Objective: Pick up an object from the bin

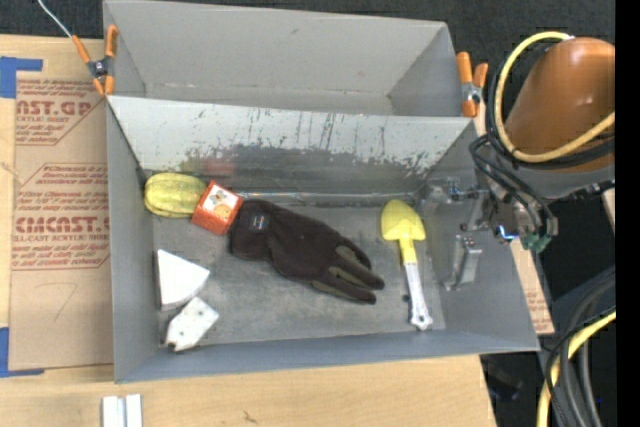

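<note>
Item: toy shovel (408, 255), yellow blade, white handle
- Location: it is lying flat on the floor of the bin (300, 115), right of middle. The blade is pointing toward the back wall and the handle is running toward the front.
- Gripper (466, 263): it is hanging low by the right wall, just beside the shovel's handle and apart from it. It is carrying nothing that can be seen, and whether it is spread or pressed together cannot be told.
- Handling, as judged: it is looking like light, stiff plastic, probably smooth and a little slippery, and not fragile. The narrow handle is offering the better hold, taken across its width near the middle. The broad blade is likely sitting too wide and too flat.
- Neighbours: a dark glove (300, 250) is lying limp at mid-floor, its fingertips near the handle but not touching it.
- Also lying well apart on the left: an orange box (216, 207), a yellow-green oblong thing (173, 195), a white wedge (178, 277) and a small white piece (190, 323)
</note>
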Robot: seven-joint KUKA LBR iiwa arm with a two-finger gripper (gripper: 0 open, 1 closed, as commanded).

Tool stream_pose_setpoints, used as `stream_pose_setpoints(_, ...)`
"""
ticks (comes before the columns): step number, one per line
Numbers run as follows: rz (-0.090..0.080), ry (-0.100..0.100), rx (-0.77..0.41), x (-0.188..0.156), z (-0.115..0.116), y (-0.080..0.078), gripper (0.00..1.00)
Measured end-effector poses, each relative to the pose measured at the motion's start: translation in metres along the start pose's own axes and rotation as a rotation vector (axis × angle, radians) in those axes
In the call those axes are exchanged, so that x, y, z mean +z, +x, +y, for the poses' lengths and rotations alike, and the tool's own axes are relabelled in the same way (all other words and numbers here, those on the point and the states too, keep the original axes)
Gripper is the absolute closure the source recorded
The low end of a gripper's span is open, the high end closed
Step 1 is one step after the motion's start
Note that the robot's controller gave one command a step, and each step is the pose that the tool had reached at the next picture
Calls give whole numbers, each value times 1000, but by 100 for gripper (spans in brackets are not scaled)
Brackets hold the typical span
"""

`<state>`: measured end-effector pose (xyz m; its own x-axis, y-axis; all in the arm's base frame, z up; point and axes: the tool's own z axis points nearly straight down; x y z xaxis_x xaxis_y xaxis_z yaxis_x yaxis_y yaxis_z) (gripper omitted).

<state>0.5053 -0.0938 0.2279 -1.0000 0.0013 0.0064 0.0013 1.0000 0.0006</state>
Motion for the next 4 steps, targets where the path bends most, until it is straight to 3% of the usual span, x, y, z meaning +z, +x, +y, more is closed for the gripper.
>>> stream_pose_setpoints(1,-8,1,-2,-4,0,-2,0)
stream_pose_setpoints(2,-8,-1,133,53,37,-14,0)
stream_pose_setpoints(3,-8,1,50,93,43,11,0)
stream_pose_setpoints(4,-7,-1,63,118,123,12,0)
